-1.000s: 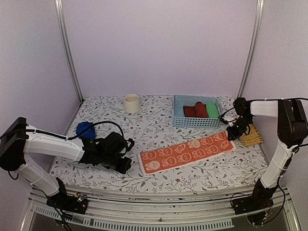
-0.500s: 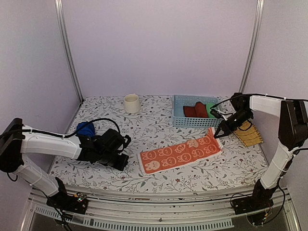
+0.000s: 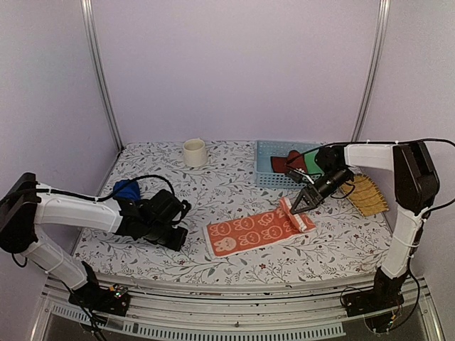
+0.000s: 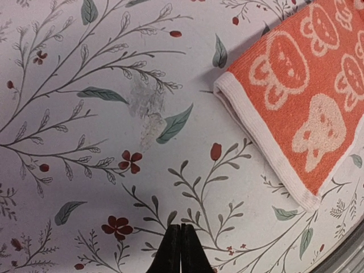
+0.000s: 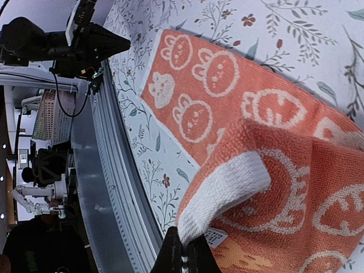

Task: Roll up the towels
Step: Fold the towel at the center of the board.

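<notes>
Right gripper (image 3: pixel 299 207) pinches orange towel (image 3: pixel 245 232) by its right end, folded over leftward; thin edge grip may slip, flopping fold open.

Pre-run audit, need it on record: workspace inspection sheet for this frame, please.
Surface: floral table cover, faint pale smudge.
Job's things: orange towel flat, right end lifted and folded over; blue towel bunched behind left arm.
Clutter: cream cup; blue basket holding red roll, green roll; yellow cloth.
Grippers: left gripper shut, empty; right gripper shut on orange towel.
Cables: black cable looped over left arm; second cable along right arm.
Surroundings: lilac walls, metal posts.
</notes>
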